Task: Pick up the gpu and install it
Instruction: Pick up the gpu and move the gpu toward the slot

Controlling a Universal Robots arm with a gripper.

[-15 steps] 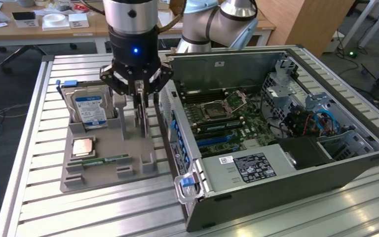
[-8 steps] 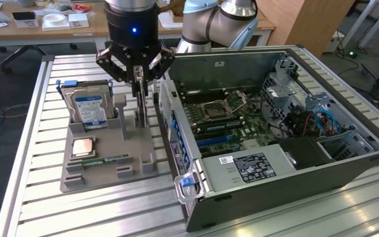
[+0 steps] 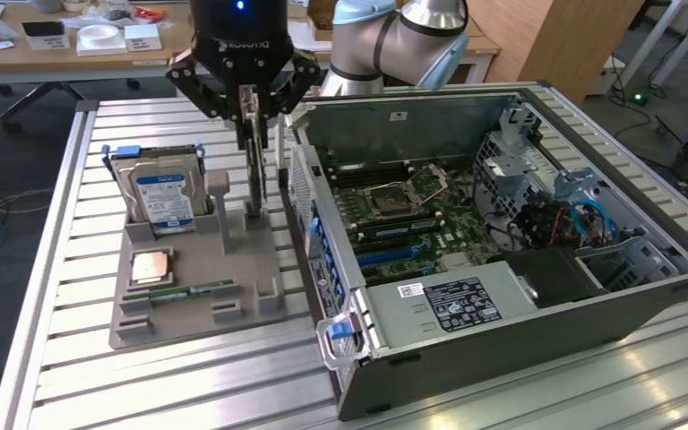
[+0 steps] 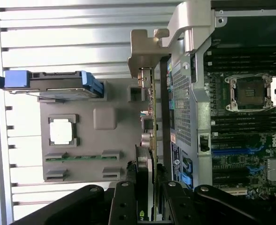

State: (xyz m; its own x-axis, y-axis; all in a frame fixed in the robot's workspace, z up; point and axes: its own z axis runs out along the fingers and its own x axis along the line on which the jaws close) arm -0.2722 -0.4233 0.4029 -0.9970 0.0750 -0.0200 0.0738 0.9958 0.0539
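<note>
The gpu (image 3: pixel 257 166) is a thin dark card seen edge-on, hanging upright between the grey holder tray (image 3: pixel 201 318) and the open computer case (image 3: pixel 440 309). My gripper (image 3: pixel 248 100) is shut on its upper edge, one finger on each face. The card's lower end reaches down to the tray; I cannot tell whether it still touches it. In the wrist view the gpu (image 4: pixel 150 122) runs away from my gripper (image 4: pixel 147 206), with its silvery bracket (image 4: pixel 145 47) at the far end and black fingers (image 4: pixel 124 201) on both sides of it.
On the tray stand a hard drive (image 3: pixel 162 193) with a blue-white label, a CPU (image 3: pixel 153 267) and a green RAM stick (image 3: pixel 189 292). The case's side wall (image 4: pixel 182 108) is close beside the card. The motherboard (image 3: pixel 410 210) lies exposed inside. All rests on a slatted metal table (image 3: pixel 81 376).
</note>
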